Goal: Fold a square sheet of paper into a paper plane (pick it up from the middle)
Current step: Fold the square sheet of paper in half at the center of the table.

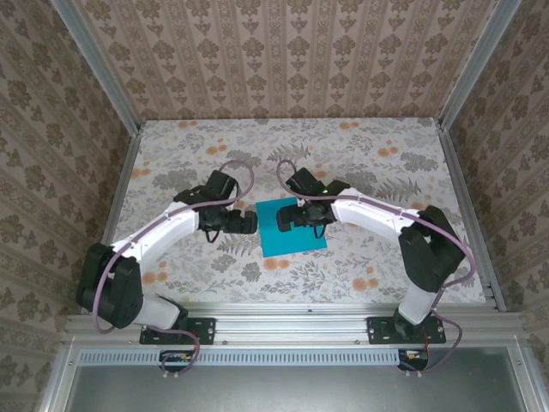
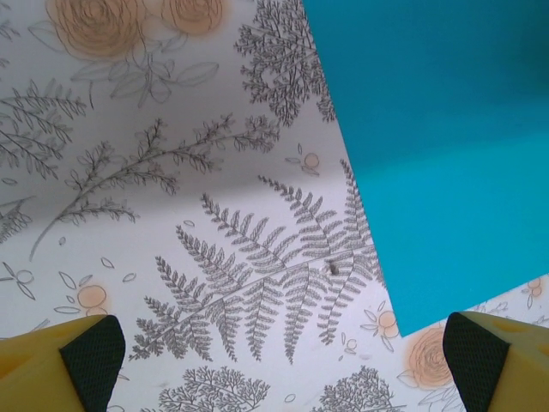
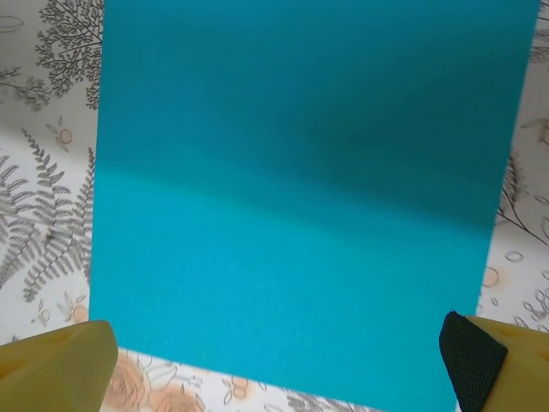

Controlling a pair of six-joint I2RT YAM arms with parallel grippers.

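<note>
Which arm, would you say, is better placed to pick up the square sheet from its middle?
Right, likely: the right gripper hangs open over the square sheet of paper, while the left gripper, also open, hangs beside its edge, over the table.

left tool [image 1: 253,222] and right tool [image 1: 283,216] point toward each other, both with jaws spread wide

Square sheet of paper [image 2: 446,154] partly beyond the left wrist view's top and right edges.
</note>
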